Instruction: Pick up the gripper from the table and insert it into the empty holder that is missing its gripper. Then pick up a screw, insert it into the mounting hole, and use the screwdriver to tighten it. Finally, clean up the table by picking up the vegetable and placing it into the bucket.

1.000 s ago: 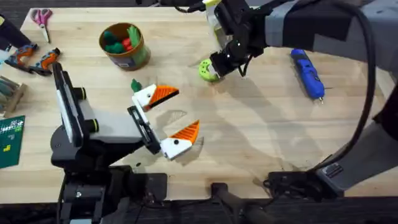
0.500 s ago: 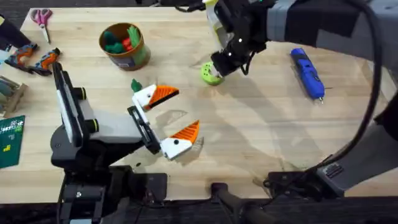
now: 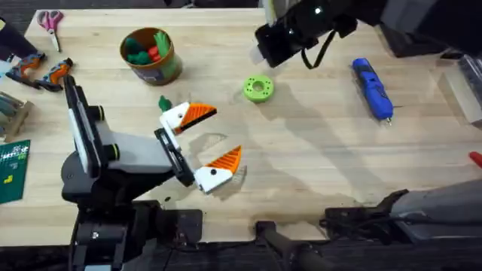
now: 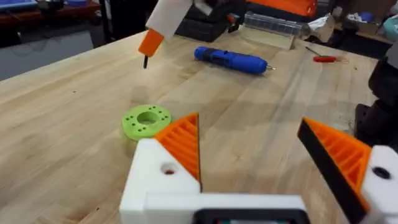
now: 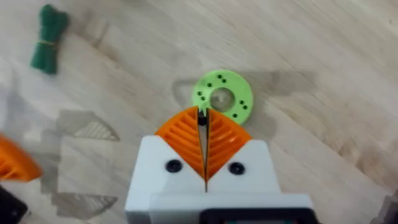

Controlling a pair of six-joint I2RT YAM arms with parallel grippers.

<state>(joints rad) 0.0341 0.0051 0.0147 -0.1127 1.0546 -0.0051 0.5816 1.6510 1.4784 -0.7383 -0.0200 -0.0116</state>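
Right, the screw (image 5: 201,117) is a small dark sliver nipped between the closed orange pads of the right gripper (image 5: 203,124), held clear above the table. Directly under it in the right wrist view sits the green ring (image 5: 222,98), flat on bare wood with open board all around it. The vegetable (image 5: 48,37) lies well apart at that view's upper left. Overhead, the screwdriver (image 3: 373,89) lies at the right, well in from the table's edge, and the bucket (image 3: 151,54) stands at the upper left. The left gripper (image 3: 218,137) rests at centre-left, fingers spread wide, holding nothing, with clear wood between them.
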